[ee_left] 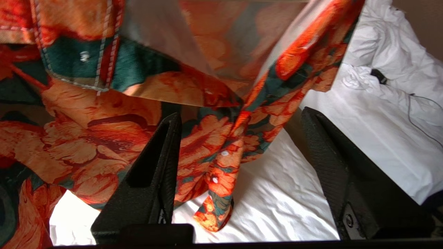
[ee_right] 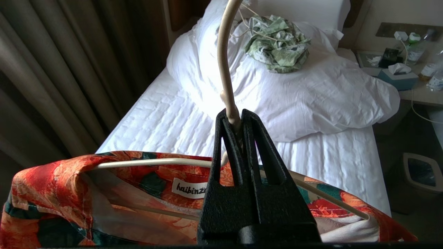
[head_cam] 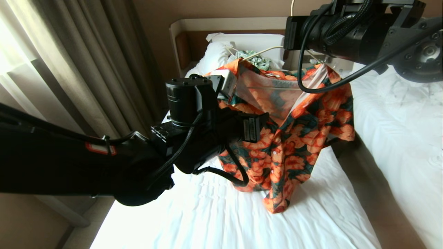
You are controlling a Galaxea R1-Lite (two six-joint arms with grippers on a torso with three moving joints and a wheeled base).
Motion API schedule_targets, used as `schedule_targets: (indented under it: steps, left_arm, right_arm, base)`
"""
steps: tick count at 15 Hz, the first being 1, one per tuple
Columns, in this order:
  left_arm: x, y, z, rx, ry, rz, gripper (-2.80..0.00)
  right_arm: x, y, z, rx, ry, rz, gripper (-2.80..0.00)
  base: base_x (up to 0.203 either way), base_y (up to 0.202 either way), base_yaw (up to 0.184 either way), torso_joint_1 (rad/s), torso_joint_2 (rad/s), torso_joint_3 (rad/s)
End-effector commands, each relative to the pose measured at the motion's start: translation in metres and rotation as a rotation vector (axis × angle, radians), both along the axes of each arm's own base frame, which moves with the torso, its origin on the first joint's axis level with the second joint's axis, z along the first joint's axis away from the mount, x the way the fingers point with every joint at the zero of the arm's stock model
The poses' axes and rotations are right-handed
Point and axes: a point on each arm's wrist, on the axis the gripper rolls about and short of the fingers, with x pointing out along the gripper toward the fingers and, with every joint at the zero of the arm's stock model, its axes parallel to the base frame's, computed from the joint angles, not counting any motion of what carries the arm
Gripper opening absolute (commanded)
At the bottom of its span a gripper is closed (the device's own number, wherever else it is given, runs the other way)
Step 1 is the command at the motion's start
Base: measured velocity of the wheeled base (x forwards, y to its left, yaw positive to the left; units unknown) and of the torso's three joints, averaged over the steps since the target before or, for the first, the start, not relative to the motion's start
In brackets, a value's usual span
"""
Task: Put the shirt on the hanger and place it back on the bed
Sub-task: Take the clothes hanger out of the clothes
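Note:
The shirt [head_cam: 294, 138], orange flowers on dark green, hangs on the cream hanger [ee_right: 223, 62] above the bed [head_cam: 207, 214]. Its hem touches the white sheet [ee_left: 283, 193]. The hanger's wire shoulders run inside the collar, next to a white label [ee_right: 188, 188]. My right gripper [ee_right: 234, 114] is shut on the hanger's twisted neck and holds it up from the upper right. My left gripper [ee_left: 241, 113] is open, close in front of the shirt's buttoned front edge [ee_left: 221, 162], with nothing between its fingers. In the head view the left wrist [head_cam: 193, 103] covers the shirt's left shoulder.
A pale green garment [ee_right: 277, 45] with another cream hanger lies on the pillow [ee_right: 311, 97] at the headboard. Curtains [head_cam: 69, 69] hang along the left of the bed. A second white bed [head_cam: 398, 121] stands to the right, across a narrow floor gap [head_cam: 373, 193]. A nightstand [ee_right: 398, 72] and a bin [ee_right: 420, 171] stand there too.

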Motion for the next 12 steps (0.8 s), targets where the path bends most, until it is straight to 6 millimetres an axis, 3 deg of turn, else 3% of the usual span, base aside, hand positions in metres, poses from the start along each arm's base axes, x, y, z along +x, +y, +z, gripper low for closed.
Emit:
schedule_targets:
  steps: [1, 5, 9, 12]
  left_arm:
    - [0.016, -0.001, -0.008, 0.006, 0.007, 0.029, 0.0]
    - [0.031, 0.005, -0.013, 0.009, -0.001, 0.065, 0.0]
    - [0.044, 0.001, 0.01, -0.058, -0.072, 0.086, 0.0]
    - [0.049, 0.003, 0.013, -0.072, -0.083, 0.098, 0.0]
  right_arm:
    - [-0.004, -0.001, 0.004, 0.006, -0.01, 0.002, -2.8]
    - [-0.009, 0.001, 0.007, 0.009, -0.018, 0.015, -2.8]
    - [-0.012, 0.001, 0.009, 0.012, -0.023, 0.018, -2.8]
    - [-0.012, 0.0, 0.008, 0.011, -0.018, 0.015, -2.8]
  base:
    - [0.0, 0.0, 0.0, 0.0, 0.0, 0.0]
    - [0.0, 0.0, 0.0, 0.0, 0.0, 0.0]
    - [0.0, 0.0, 0.0, 0.0, 0.0, 0.0]
    - [0.0, 0.0, 0.0, 0.0, 0.0, 0.0]
